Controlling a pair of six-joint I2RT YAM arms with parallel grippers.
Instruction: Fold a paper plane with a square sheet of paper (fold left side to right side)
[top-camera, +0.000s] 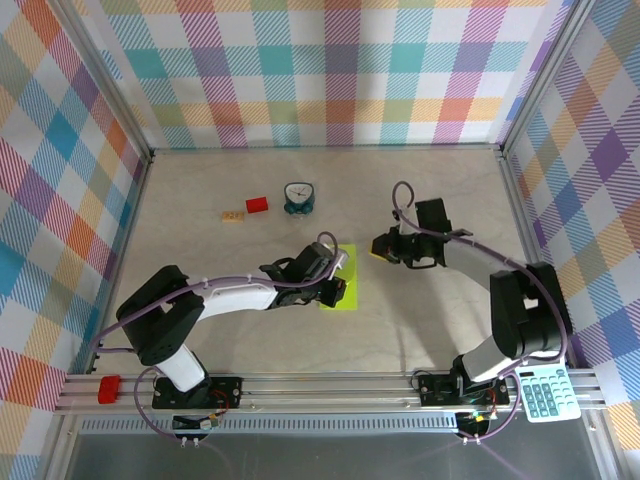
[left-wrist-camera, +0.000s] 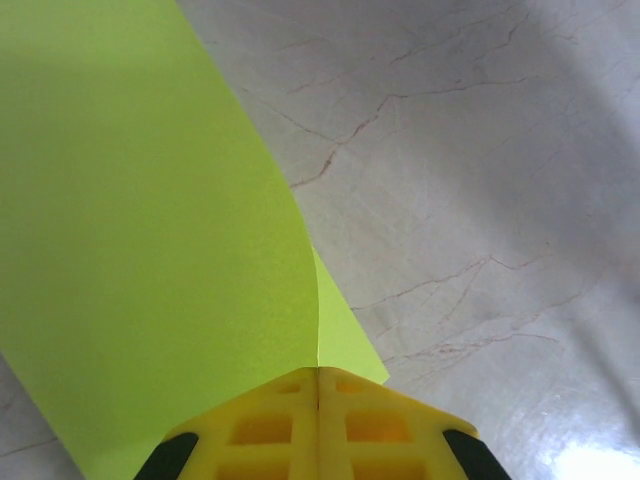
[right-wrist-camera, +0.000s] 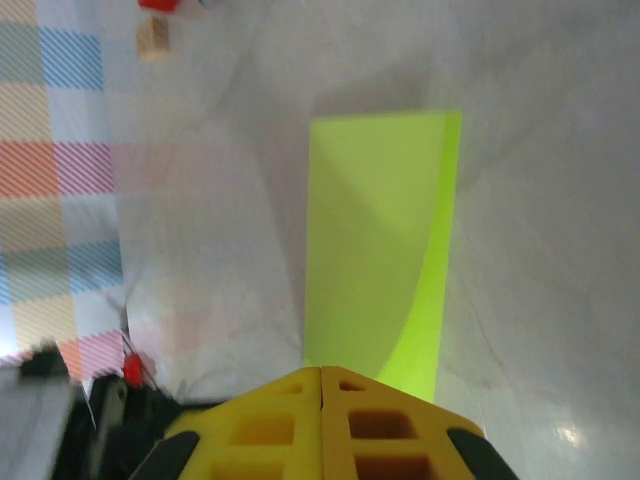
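Pinching square sheet of paper (left-wrist-camera: 150, 250), left tool (left-wrist-camera: 318, 372), right tool (right-wrist-camera: 320, 370) closed nearby

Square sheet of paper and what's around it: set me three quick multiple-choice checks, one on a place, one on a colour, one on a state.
1. The teal clock sits
A. just right of the red block
B. on the sheet
C. left of the red block

2. The square sheet of paper is
A. white
B. lime yellow-green
C. orange

3. The left gripper is
A. wide open above the sheet
B. shut on the sheet's raised layer
C. shut on the red block

Answers:
1 A: the top view shows the clock beside the block, on its right, well beyond the sheet.
2 B: both wrist views show the lime colour.
3 B: in the left wrist view the yellow fingers meet, and the bowed layer's edge runs into their seam.
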